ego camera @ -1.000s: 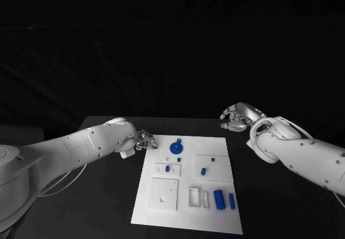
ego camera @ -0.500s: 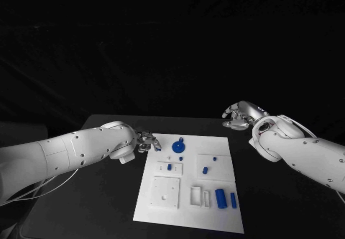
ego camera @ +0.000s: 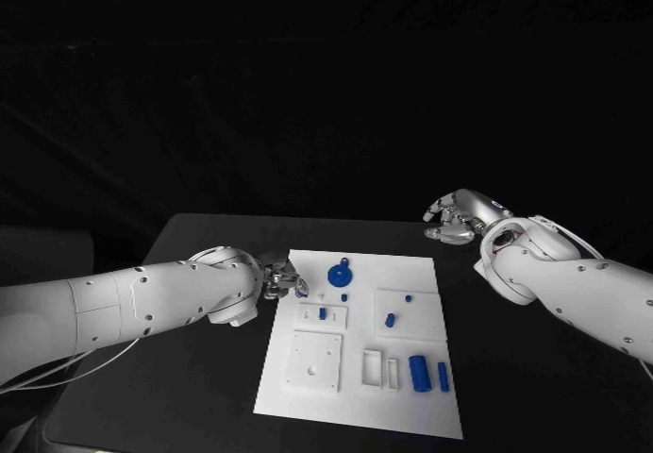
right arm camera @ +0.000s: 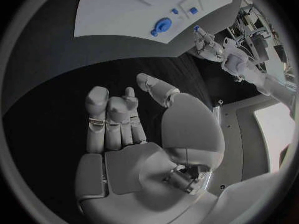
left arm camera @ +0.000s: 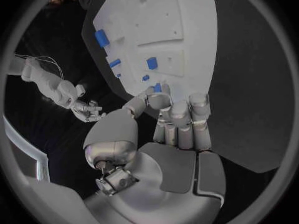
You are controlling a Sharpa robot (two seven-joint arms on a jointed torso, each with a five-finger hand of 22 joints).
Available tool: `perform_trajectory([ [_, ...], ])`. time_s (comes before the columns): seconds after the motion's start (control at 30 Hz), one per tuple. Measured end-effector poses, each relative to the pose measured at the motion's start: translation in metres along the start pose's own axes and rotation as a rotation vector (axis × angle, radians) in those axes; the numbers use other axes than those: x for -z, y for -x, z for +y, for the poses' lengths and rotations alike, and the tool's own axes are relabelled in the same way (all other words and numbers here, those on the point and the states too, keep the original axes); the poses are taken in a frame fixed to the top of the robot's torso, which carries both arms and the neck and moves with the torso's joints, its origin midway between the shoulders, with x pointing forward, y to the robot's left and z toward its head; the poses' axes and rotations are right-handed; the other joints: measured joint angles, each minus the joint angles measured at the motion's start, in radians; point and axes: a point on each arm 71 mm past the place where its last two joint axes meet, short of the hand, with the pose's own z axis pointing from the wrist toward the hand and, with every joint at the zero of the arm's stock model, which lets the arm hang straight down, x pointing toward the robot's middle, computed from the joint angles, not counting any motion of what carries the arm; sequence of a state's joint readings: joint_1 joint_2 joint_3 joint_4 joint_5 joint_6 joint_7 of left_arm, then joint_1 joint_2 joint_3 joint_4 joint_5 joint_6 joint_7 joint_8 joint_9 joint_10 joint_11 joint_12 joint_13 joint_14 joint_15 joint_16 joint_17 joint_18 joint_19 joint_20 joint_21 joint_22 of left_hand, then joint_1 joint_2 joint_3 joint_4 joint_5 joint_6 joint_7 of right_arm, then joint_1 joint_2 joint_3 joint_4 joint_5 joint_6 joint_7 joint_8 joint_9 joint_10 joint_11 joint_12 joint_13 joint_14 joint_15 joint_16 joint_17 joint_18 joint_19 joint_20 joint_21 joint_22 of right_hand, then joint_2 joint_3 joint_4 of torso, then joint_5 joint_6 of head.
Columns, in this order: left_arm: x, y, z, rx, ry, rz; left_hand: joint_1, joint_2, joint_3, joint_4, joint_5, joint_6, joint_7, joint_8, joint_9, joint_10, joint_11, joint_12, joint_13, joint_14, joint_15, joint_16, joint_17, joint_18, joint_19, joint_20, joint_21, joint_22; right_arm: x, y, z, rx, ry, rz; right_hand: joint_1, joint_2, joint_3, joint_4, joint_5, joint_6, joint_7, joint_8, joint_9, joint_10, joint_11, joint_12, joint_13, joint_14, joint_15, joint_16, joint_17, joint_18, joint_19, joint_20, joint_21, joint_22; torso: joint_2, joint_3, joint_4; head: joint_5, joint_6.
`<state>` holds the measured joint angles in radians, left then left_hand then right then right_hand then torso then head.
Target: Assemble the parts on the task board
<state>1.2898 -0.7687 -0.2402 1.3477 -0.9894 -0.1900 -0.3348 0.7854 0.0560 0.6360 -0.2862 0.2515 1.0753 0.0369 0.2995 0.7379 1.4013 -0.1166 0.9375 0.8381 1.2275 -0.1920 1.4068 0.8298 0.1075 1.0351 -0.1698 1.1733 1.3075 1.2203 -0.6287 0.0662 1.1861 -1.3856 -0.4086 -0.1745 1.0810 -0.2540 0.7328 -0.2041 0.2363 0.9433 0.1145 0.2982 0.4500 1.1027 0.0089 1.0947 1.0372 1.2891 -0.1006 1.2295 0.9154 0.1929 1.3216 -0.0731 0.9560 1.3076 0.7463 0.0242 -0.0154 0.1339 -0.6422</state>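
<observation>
Left hand (ego camera: 283, 278) is pinching a small blue part (left arm camera: 157, 87) at the white board's (ego camera: 409, 406) left edge. Right hand (ego camera: 453, 220) is hovering over the table (ego camera: 204, 377), fingers curled, holding nothing.

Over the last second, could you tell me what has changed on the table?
The left hand, pinching a small blue part, has moved nearer along the left edge of the task board. The right hand stays off the board's far right corner, holding nothing. The round blue part and the other pieces lie as before.
</observation>
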Motion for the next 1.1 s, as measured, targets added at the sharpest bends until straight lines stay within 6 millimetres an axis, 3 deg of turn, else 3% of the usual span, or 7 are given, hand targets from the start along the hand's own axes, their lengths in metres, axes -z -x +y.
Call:
perform_trajectory([
  [0.27,0.002,-0.017,0.001,-0.002,-0.005,-0.013,0.006,-0.017,0.0,0.0,0.009,0.002,-0.002,0.021,0.0,0.008,-0.005,0.018,0.012,0.007,-0.007,0.016,0.008,0.001,0.012,-0.005,0.011,0.0,0.0,0.0,-0.001,0.0,-0.002,0.001,0.0,0.0,0.0,0.0,0.005,-0.001,-0.002,0.0,0.0,0.0,0.0,0.0,0.0,0.003,-0.003,-0.004,0.001,0.0,0.0,0.0,0.0,0.0,0.001,-0.0003,-0.0009,0.001,-0.005],
  [0.43,0.0,-0.022,0.002,-0.007,0.002,-0.021,0.006,-0.017,0.0,0.0,0.009,0.003,-0.003,0.029,0.0,0.009,-0.005,0.024,0.014,0.009,-0.009,0.018,0.009,0.01,0.012,-0.005,0.011,0.0,0.0,0.0,-0.001,-0.001,-0.001,0.002,0.0,0.0,0.0,0.0,0.012,-0.001,-0.002,0.0,0.0,0.0,0.0,0.0,-0.001,0.003,-0.003,-0.004,0.001,0.0,0.0,0.0,0.0,0.0,0.002,-0.0004,-0.0017,0.001,-0.007],
  [1.1,-0.007,-0.032,0.006,-0.054,0.034,-0.012,0.008,-0.015,-0.002,0.0,0.015,0.004,-0.003,0.035,0.0,0.014,-0.007,0.03,0.017,0.013,-0.008,0.022,0.011,0.009,0.012,-0.005,0.015,0.001,0.0,0.0,-0.001,-0.002,-0.001,0.004,-0.004,0.004,0.0,0.0,0.019,0.001,-0.004,0.0,0.0,0.0,0.0,0.004,-0.002,0.003,-0.003,-0.004,0.002,0.0,-0.004,0.0,0.0,0.0,0.002,-0.0005,-0.0017,-0.002,-0.015],
])
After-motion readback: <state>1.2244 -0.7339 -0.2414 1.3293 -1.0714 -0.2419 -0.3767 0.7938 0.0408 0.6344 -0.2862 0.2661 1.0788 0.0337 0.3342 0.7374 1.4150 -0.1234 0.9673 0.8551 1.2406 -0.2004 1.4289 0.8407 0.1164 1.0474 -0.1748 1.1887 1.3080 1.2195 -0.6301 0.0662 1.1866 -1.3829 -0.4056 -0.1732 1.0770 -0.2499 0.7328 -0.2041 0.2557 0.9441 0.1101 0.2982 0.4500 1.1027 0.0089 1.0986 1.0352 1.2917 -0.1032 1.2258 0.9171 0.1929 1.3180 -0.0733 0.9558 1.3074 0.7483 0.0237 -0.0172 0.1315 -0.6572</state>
